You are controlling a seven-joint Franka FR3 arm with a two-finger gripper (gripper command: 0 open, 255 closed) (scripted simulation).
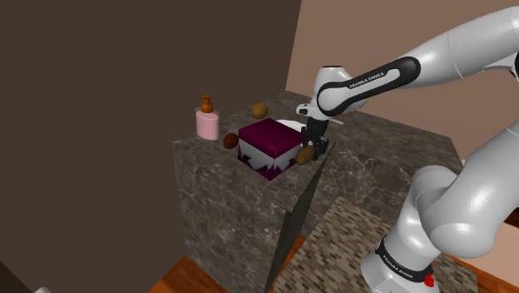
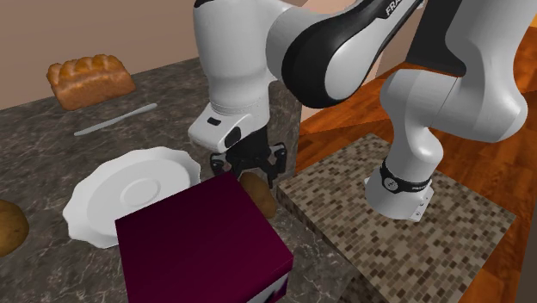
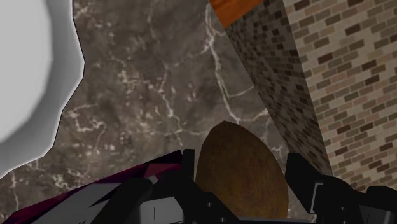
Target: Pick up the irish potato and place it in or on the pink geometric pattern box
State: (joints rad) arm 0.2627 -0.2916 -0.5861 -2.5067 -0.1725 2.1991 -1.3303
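On the dark marbled surface (image 1: 374, 158), the fingers (image 3: 308, 188) clasp the brown potato (image 3: 240, 175) across its width; the maroon box (image 1: 268, 141) sits just beside, toward the shoulder view's left.

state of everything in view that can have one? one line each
gripper: down at the potato, grip unclear
potato: beside the box, not in or on it
box: closed, upright
plate: lying flat
bottle: upright, cap on
loaf: whole
knife: lying flat
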